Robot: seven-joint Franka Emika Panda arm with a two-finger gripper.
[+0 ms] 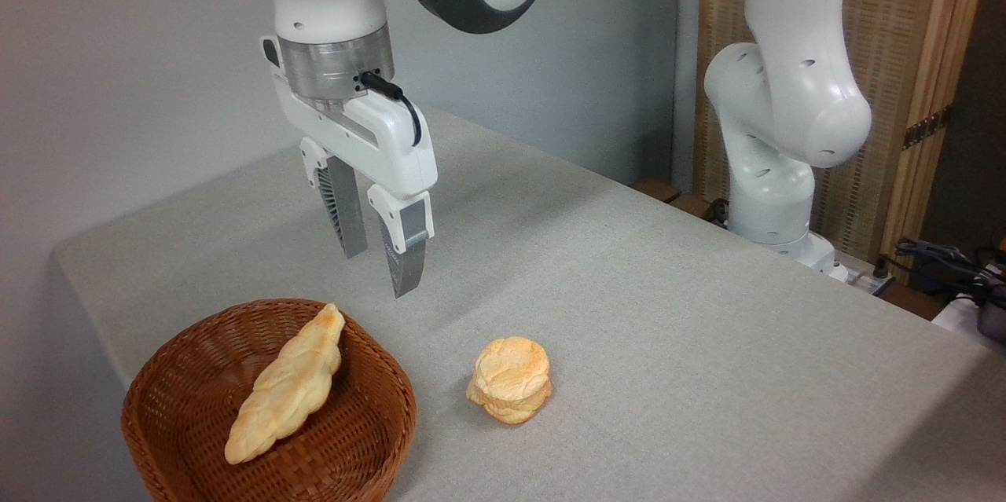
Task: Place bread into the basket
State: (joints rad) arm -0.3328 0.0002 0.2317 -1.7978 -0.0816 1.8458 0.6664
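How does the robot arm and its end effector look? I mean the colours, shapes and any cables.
The arm has glossy white rounded shells with dark grey joint bands. A silver metal ring sits at the wrist, where a black cable plugs in. The end effector has a white body and two grey ribbed fingers tapering to points.

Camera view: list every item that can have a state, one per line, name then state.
gripper: open, empty, raised above the table behind the basket.
bread: on the tablecloth, upright, outside the basket, not gripped.
basket: upright, holding only the braided loaf.
braided loaf: lying slanted in the basket, upper end resting on the rim.
table: covered with a grey cloth.
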